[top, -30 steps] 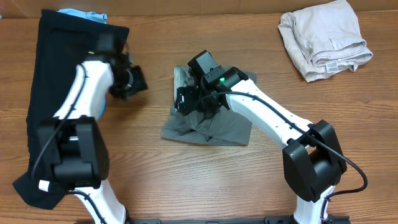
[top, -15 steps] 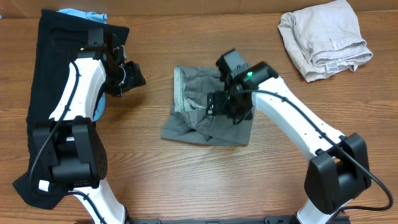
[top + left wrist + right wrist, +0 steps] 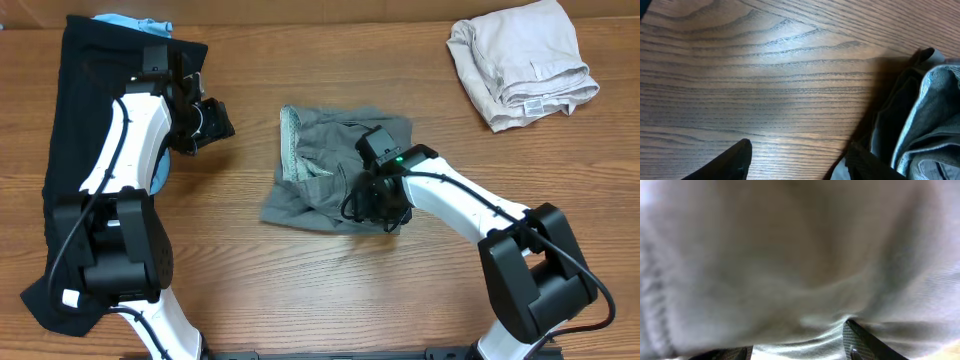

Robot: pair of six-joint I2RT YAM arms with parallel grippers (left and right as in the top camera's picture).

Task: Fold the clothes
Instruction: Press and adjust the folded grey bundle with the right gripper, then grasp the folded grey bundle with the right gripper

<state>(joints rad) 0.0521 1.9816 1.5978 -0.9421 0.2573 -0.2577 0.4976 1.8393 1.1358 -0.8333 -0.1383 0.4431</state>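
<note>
Right pincer (image 3: pixel 373 204), jaws spread, presses down into crumpled mid-grey fabric shorts (image 3: pixel 320 160) at the middle of the wooden table (image 3: pixel 300 300). Left pincer (image 3: pixel 208 125), also spread, hovers apart over bare wood. Pinch one hem layer cleanly before folding.

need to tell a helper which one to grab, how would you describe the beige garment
On the wooden table, go to the far right corner. The beige shorts lie there loosely folded, lighter than the grey shorts mid-table and the black trousers at left.
</note>
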